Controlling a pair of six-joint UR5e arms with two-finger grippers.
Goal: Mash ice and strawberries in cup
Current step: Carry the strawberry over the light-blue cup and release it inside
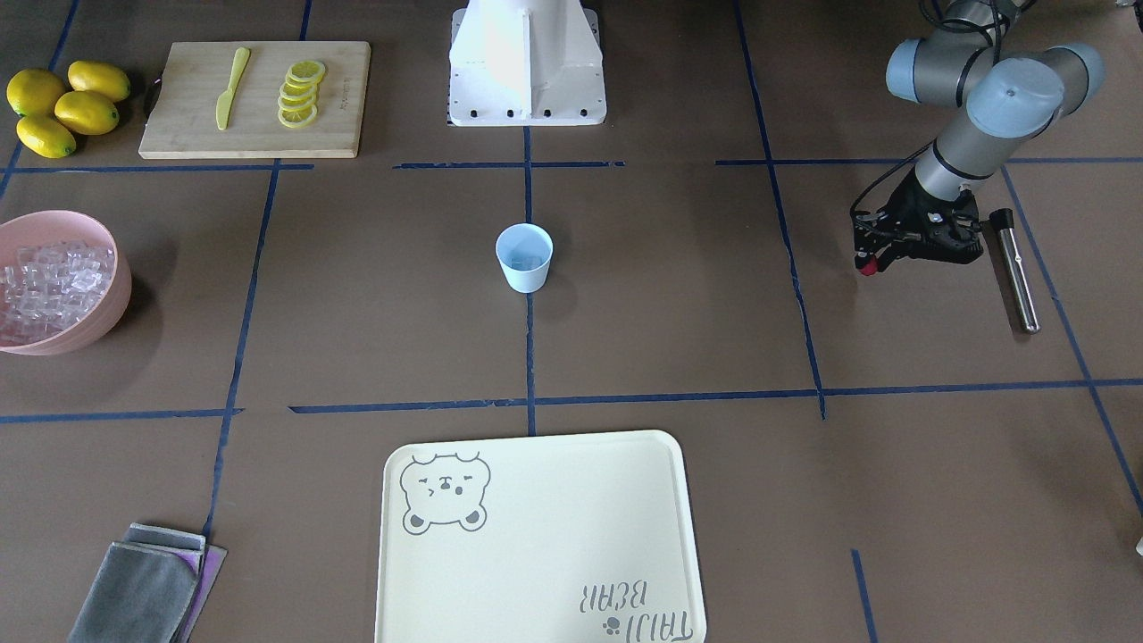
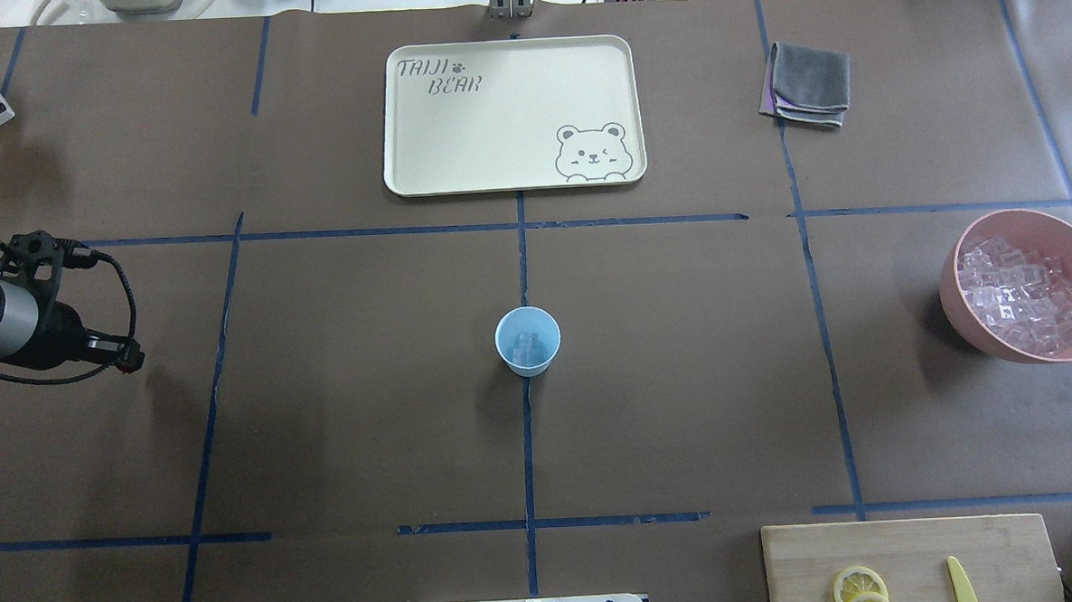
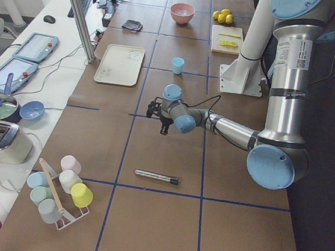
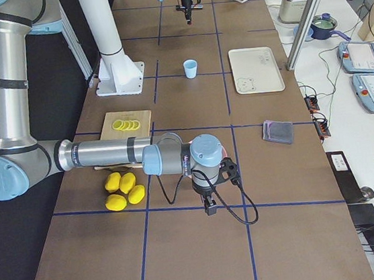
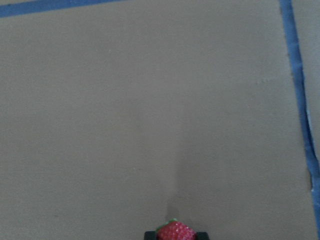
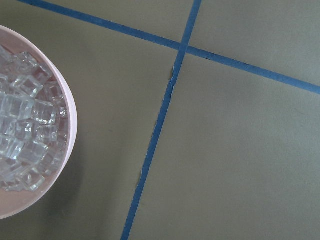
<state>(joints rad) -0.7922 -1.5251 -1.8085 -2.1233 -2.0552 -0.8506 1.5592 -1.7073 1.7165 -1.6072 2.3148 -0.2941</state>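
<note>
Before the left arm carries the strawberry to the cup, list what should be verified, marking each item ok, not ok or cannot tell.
1. Grip: left gripper shut on strawberry: ok.
2. Target: cup upright, mouth up: ok.
3. Contents: ice already in cup: ok.
4. Path: table bare between left gripper and cup: ok.
5. Tool: metal rod lies beside left gripper, off the path: ok.
6. Other arm: right gripper open or shut: cannot tell.

The left pincer [image 5: 176, 234] grips a red strawberry [image 5: 175, 231], with brown table [image 5: 150, 110] and blue tape [image 5: 298, 85] beyond.
</note>
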